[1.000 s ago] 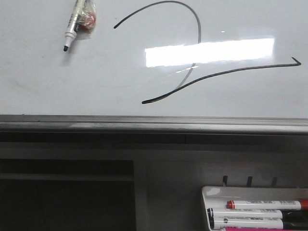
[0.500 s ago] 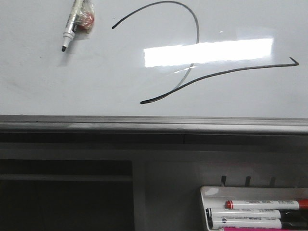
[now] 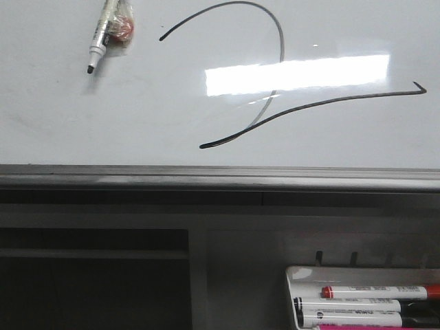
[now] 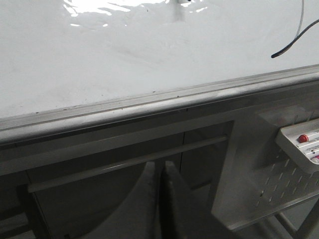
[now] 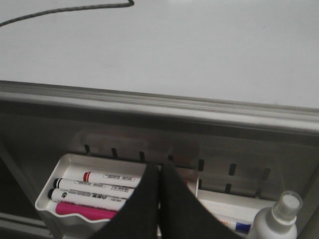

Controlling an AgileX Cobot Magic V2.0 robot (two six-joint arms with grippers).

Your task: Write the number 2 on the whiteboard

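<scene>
The number 2 (image 3: pixel 275 75) was drawn in thin black line across the middle and right of the whiteboard (image 3: pixel 62 124), above its grey rail (image 3: pixel 206 175), and an uncapped black-tipped marker (image 3: pixel 100 38) was left lying on the board well to the left of it. Below the rail, a white marker tray (image 5: pixel 60 172) holding capped markers was seen. The left gripper (image 4: pixel 160 172) and the right gripper (image 5: pixel 159 174) were both clenched on nothing.

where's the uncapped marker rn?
Front view: the uncapped white marker with a black tip lies on the glossy whiteboard at far left, beside a small red object, left of the black 2.
</scene>
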